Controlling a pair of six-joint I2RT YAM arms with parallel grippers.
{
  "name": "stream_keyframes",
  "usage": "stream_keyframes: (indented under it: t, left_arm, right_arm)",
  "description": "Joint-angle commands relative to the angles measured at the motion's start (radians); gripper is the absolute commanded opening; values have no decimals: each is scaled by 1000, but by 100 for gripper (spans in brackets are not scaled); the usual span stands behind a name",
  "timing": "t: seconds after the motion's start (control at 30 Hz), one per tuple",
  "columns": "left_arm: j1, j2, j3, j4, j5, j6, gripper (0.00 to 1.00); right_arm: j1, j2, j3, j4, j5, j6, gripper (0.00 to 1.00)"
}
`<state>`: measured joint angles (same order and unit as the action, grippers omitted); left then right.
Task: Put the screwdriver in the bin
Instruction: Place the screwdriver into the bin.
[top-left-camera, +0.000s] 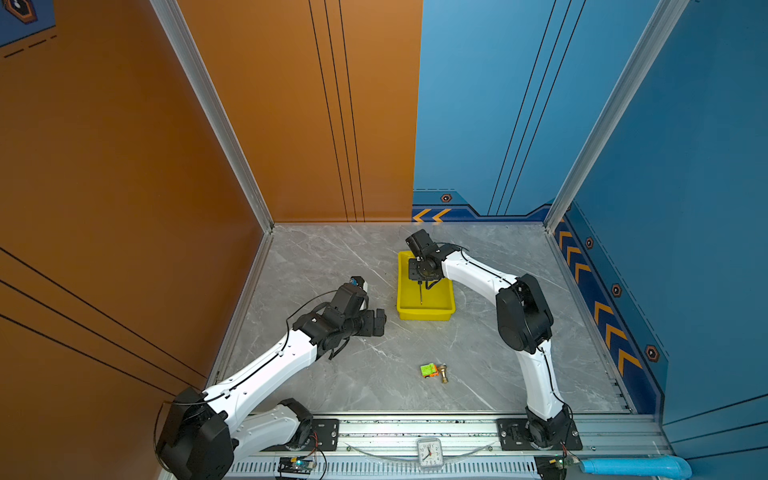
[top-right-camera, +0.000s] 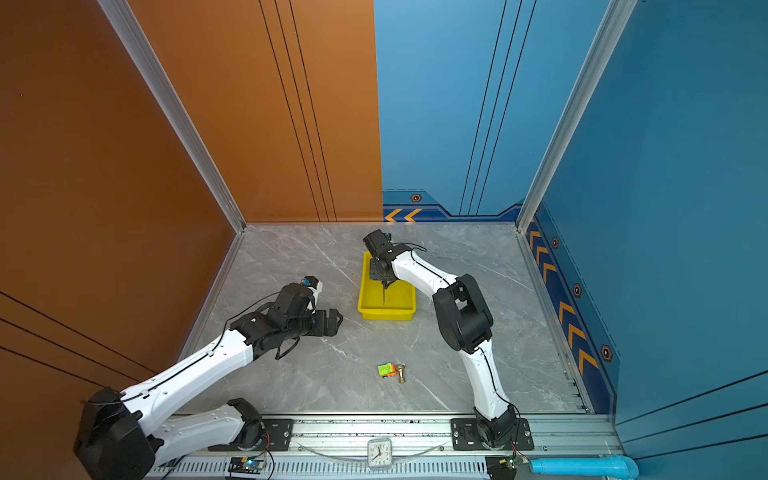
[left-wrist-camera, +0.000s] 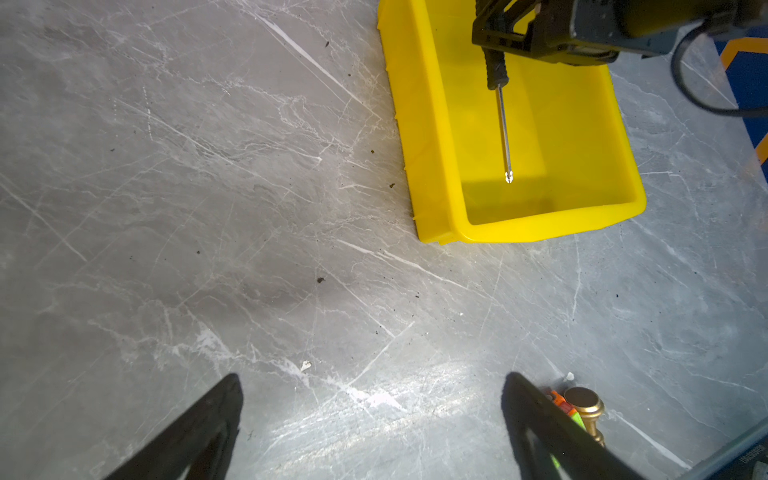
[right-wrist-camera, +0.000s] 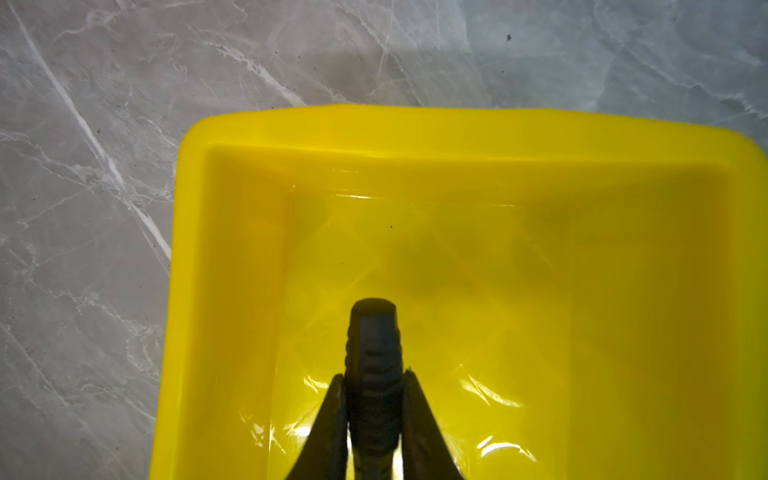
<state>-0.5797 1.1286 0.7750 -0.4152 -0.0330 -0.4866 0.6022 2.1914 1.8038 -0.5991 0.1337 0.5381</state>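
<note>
Over the glossy floor of the bin (left-wrist-camera: 540, 226), the screwdriver (left-wrist-camera: 503, 124) hangs clamped in the right hand (left-wrist-camera: 498, 37), whose two fingers press tight against the black ribbed handle from either side. From the handle the thin silver shaft slants down toward the bin's near short wall, its tip low inside the yellow walls; whether the tip touches the floor cannot be told. Seen from the right wrist, the blunt end of the handle pokes out past the fingertips, with one of the bin's short walls and its rolled rim beyond it. The bin sits on the grey marbled tabletop (top-left-camera: 332, 257), toward the back and slightly to the robot's right of the middle. Near the bin's left front corner, the left hand (top-left-camera: 376, 322) hovers over the tabletop with its fingers spread wide and nothing between them. Closer to the front edge, well apart from the bin, a small green and orange toy car (top-left-camera: 429, 370) and a brass fitting (top-left-camera: 443, 372) lie just beside each other.
</note>
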Motion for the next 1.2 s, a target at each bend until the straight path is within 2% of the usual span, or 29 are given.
stream_keyframes:
  t: [0.0,0.4,0.63,1.17]
  left_arm:
    - [15,-1,0,0,-2,22,98]
    - [29,-3,3,-2,13,32,98]
    - [34,-1,6,-3,19,37,98]
    - [35,-8,3,-7,22,38,98]
  right_arm:
    - [-2,30,29,-10,-4,-20,0]
    - [-16,89,27,0,-16,-3,0]
    - [-24,111,20,2,-20,14,4]
    - [-24,99,-33,15,-6,24,23]
